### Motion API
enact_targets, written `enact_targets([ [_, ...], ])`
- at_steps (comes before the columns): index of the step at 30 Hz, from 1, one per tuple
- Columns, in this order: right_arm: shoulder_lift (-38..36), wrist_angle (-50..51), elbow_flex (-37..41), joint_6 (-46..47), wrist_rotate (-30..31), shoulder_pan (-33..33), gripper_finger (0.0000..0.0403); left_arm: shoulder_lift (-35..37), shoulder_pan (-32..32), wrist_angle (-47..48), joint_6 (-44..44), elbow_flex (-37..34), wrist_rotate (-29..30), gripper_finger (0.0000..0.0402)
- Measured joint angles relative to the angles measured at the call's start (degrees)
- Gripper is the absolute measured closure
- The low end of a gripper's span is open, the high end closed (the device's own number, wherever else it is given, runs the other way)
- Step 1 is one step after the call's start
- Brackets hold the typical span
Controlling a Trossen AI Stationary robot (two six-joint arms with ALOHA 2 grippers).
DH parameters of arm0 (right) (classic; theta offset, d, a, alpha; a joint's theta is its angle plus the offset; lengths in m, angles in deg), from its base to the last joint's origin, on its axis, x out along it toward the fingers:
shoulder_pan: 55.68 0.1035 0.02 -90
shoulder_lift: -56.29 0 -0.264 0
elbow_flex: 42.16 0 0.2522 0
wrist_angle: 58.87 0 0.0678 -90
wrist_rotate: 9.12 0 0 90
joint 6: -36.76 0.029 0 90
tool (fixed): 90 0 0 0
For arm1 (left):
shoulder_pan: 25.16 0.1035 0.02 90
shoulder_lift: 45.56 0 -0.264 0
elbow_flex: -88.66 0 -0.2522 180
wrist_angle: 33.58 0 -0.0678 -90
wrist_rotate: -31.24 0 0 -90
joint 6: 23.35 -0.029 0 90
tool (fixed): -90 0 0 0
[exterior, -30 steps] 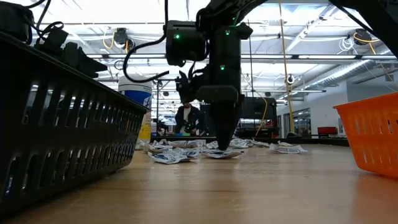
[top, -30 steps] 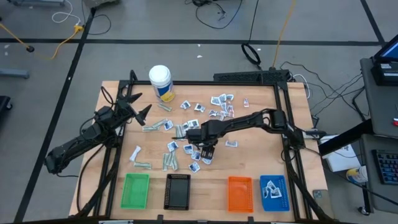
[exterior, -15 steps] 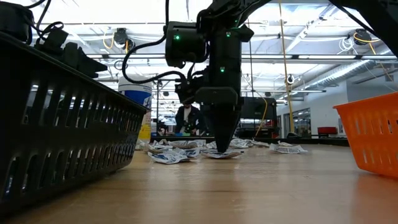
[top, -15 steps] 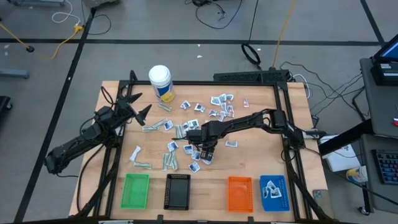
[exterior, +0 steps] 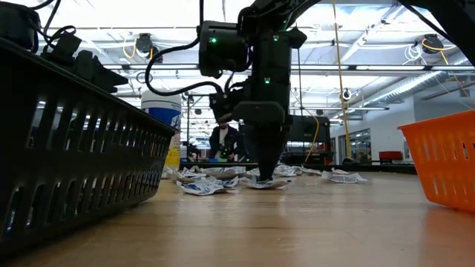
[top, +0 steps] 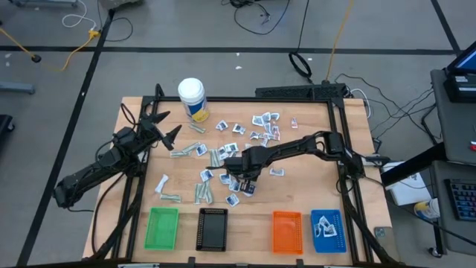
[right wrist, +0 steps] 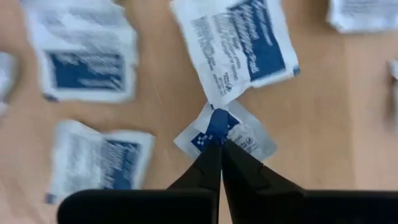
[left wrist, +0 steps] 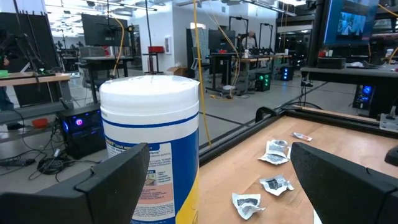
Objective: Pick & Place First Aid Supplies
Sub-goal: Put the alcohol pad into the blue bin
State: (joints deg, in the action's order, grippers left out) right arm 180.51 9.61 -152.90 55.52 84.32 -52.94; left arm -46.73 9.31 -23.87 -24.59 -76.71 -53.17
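Observation:
Small white-and-blue sachets [top: 264,123] and pale green wrapped strips [top: 201,193] lie scattered flat on the wooden table [top: 312,193]. My right gripper [top: 245,182] stands over the middle cluster, pointing down, shut on one small sachet [right wrist: 239,137]. A larger sachet [right wrist: 239,46] overlaps that sachet's far corner. My left gripper [top: 160,128] hovers open at the table's left, near the white bottle [top: 192,98]. The bottle [left wrist: 152,143] fills the left of the view between the open fingers. My right gripper pinches the small sachet near its middle, at the blue print [right wrist: 217,127], between its two fingertips [right wrist: 211,158]. The fingers come from above, pointing down [exterior: 269,180]. The sachet is folded up at its middle, its corners spread out around the tips.
Along the near edge stand a green tray [top: 162,228], a black tray [top: 213,228], an orange tray [top: 286,231] and a blue tray [top: 327,231] holding sachets. The black tray's wall [exterior: 74,148] and the orange tray [exterior: 445,163] flank the low view. A person shows in the room behind the table.
My right gripper has shut its fingers on the small sachet in the middle cluster, staying over the same spot and low at the table. The sachet remains on the table.

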Motion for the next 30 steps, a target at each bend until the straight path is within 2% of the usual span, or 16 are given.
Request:
enact_targets([
  [10,-6.7,5.7,0.0,5.0,-0.2,-0.2,0.0402,0.0,0.0,0.0,0.0,0.0,0.0,0.0005],
  [22,-12.6,11.3,-0.1,19.7,-0.5,0.3,0.0403,0.0,0.0,0.0,0.0,0.0,0.0,0.0005],
  [30,-13.7,16.8,-0.1,34.6,-0.4,6.2,0.0403,0.0,0.0,0.0,0.0,0.0,0.0,0.0005],
])
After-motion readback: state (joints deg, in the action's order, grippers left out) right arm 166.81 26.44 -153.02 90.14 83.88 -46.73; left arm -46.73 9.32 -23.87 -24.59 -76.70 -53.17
